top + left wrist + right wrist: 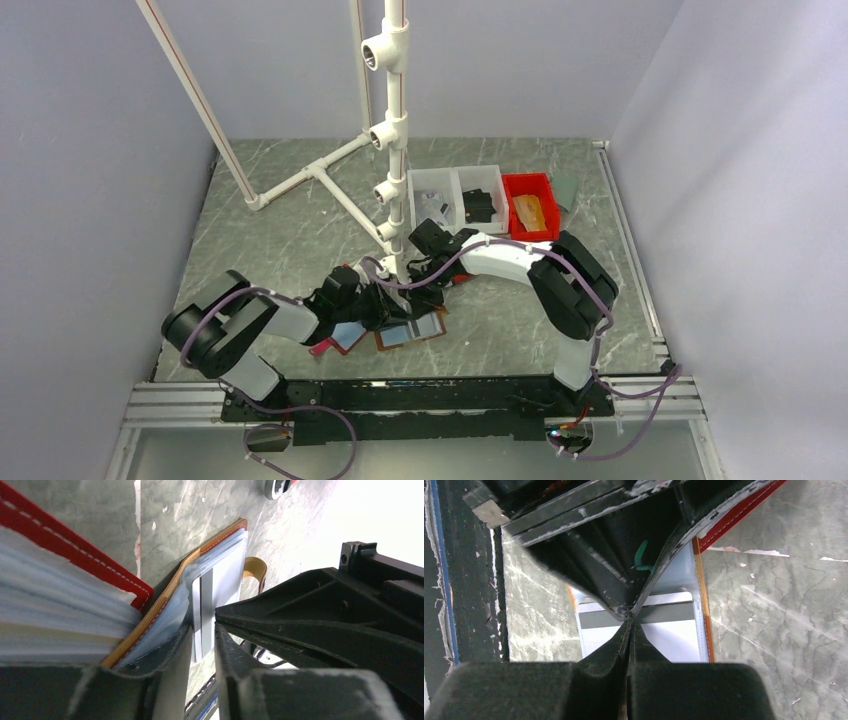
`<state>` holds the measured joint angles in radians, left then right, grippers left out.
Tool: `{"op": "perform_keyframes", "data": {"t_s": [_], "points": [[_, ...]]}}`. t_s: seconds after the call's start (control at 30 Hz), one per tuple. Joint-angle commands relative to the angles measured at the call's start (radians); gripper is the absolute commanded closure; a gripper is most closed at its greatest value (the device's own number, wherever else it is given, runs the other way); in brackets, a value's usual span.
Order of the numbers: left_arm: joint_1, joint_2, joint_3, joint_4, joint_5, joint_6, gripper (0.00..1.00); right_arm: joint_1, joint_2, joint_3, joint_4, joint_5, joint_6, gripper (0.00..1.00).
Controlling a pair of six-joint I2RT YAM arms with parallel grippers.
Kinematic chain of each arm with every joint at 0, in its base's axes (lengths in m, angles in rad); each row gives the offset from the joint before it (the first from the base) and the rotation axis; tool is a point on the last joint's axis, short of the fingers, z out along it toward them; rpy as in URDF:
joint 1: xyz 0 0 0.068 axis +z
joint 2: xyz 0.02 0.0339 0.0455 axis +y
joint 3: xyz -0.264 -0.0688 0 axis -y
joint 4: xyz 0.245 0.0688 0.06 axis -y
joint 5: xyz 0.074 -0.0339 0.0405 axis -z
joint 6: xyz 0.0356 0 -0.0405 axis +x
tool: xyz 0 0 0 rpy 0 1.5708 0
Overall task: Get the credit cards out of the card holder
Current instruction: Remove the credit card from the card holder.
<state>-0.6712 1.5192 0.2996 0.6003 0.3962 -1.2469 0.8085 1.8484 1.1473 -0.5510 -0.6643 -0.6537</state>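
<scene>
From above, we find the open card holder [412, 330] near the front edge of the table [280, 230]. At the left wrist, the left gripper [203, 625] stands parted above a white card [206, 592] in its sleeve (ready to pinch it, we judge). At the right wrist, the right gripper [629, 622] is pressed together, tips down on the card holder, probably pinning it.

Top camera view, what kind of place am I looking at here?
Probably a robotics lab test cell, not a home or shop: plain walls box in a stone-patterned table, a white pipe frame stands on it, and small sorting bins sit at the back.
</scene>
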Motion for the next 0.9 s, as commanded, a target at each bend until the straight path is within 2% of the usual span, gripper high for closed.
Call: {"op": "perform_keyframes", "data": {"t_s": [0.0, 0.07, 0.1, 0.23, 0.53, 0.67, 0.87], "points": [[-0.002, 0.117, -0.009, 0.057, -0.049, -0.027, 0.81, 0.032, 0.034, 0.012, 0.003, -0.017, -0.002, 1.00], [-0.002, 0.150, -0.017, 0.101, -0.056, -0.021, 0.97, 0.033, 0.034, 0.017, -0.010, -0.022, -0.011, 1.00], [-0.001, 0.164, -0.019, 0.111, -0.058, -0.014, 1.00, 0.032, 0.029, 0.020, -0.016, -0.022, -0.016, 1.00], [-0.002, 0.176, -0.029, 0.123, -0.071, 0.012, 1.00, 0.019, -0.007, 0.024, -0.040, -0.009, -0.047, 1.00], [-0.002, 0.062, -0.027, 0.002, -0.109, 0.081, 1.00, -0.076, -0.080, 0.011, -0.101, 0.100, -0.133, 1.00], [0.000, 0.067, -0.031, 0.029, -0.097, 0.078, 1.00, -0.094, -0.077, 0.002, -0.110, 0.147, -0.150, 1.00], [-0.001, 0.109, -0.036, 0.106, -0.064, 0.060, 1.00, -0.090, -0.036, 0.011, -0.125, 0.130, -0.143, 1.00]]}}
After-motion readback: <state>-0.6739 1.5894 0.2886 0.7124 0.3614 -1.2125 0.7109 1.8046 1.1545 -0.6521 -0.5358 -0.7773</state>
